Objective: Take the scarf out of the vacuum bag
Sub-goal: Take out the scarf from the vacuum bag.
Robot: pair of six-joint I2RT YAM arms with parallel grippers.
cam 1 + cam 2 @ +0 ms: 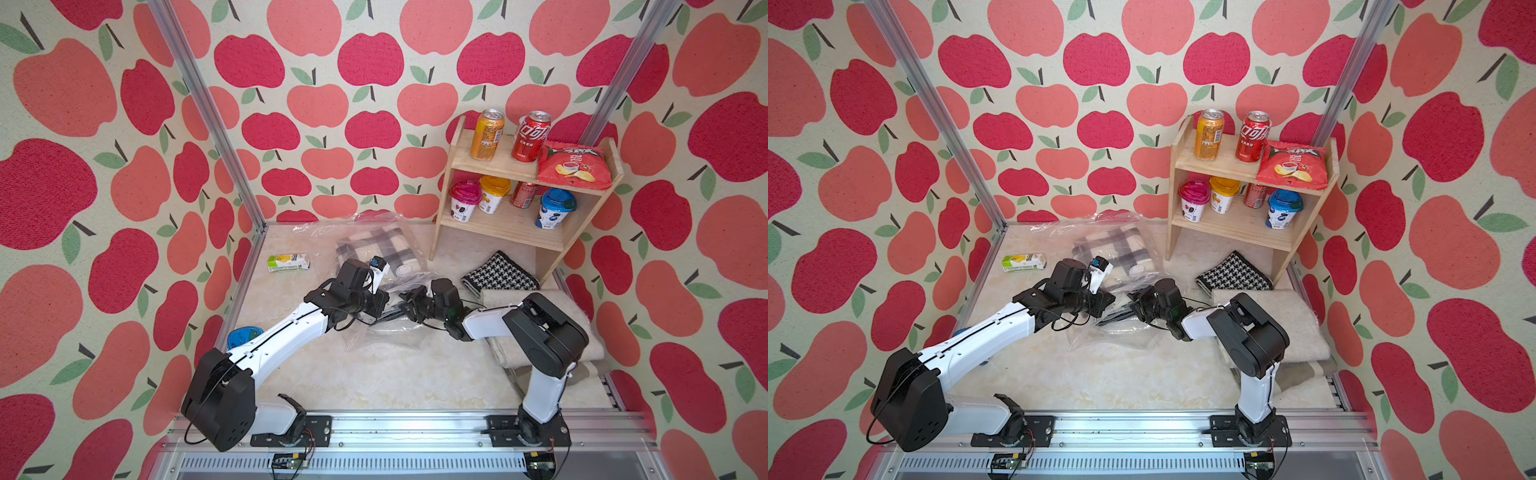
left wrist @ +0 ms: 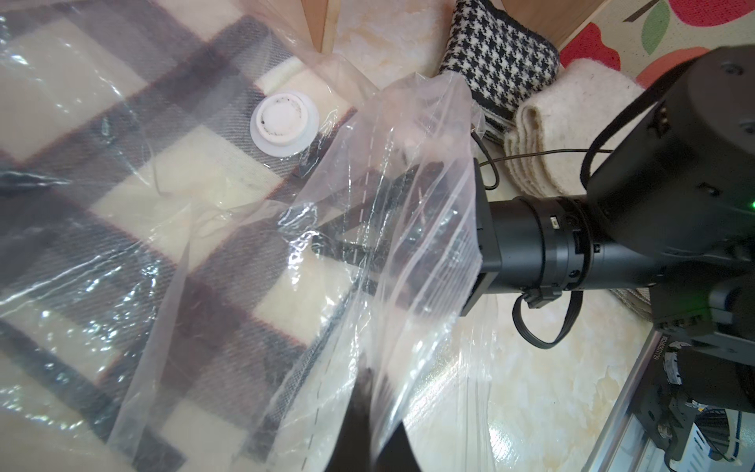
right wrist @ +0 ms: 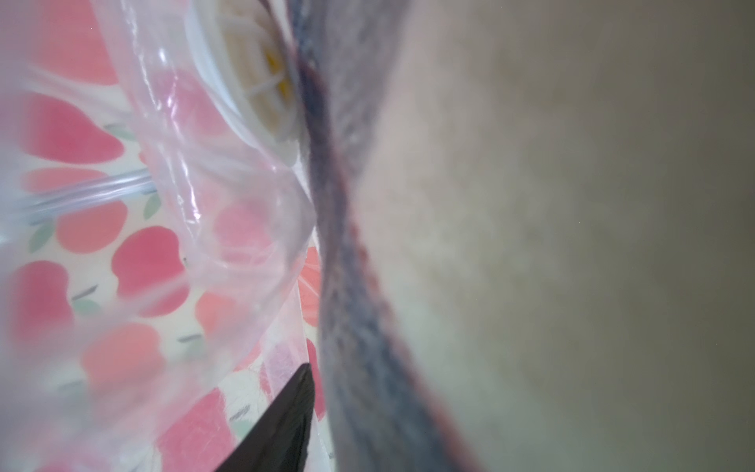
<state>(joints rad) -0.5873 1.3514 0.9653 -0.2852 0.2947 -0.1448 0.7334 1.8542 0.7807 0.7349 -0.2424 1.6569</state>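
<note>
- The vacuum bag [image 1: 390, 332] lies crumpled on the table [image 1: 374, 382], stretching from the centre toward 12 o'clock in both top views. Its round white valve cap [image 2: 284, 122] faces up.
- The scarf [image 1: 374, 243], cream with dark plaid bands, is inside the bag. It fills the 12 o'clock half and lies directly under the valve cap.
- The left end effector [image 2: 367, 425] comes in from 8 o'clock. It is clamped tight on a clear flap at the bag's edge and holds that flap raised above the scarf.
- The right end effector [image 2: 339, 245] comes in from 4 o'clock and reaches under the raised flap. It stands about half open, but I cannot tell whether it has hold of anything.
- In the right wrist view, blurred scarf fabric fills most of the picture, close beside one black finger [image 3: 282, 429].
- A green-and-white carton [image 1: 289, 263] lies on its side at 10 o'clock, apart from the bag.
- A wooden shelf [image 1: 503, 226] stands at 2 o'clock, carrying cans, cups and a chip bag.
- A houndstooth cloth [image 1: 500, 274] lies at the shelf's foot.
- A folded cream cloth [image 1: 590, 345] lies at 4 o'clock, partly under the right arm.
</note>
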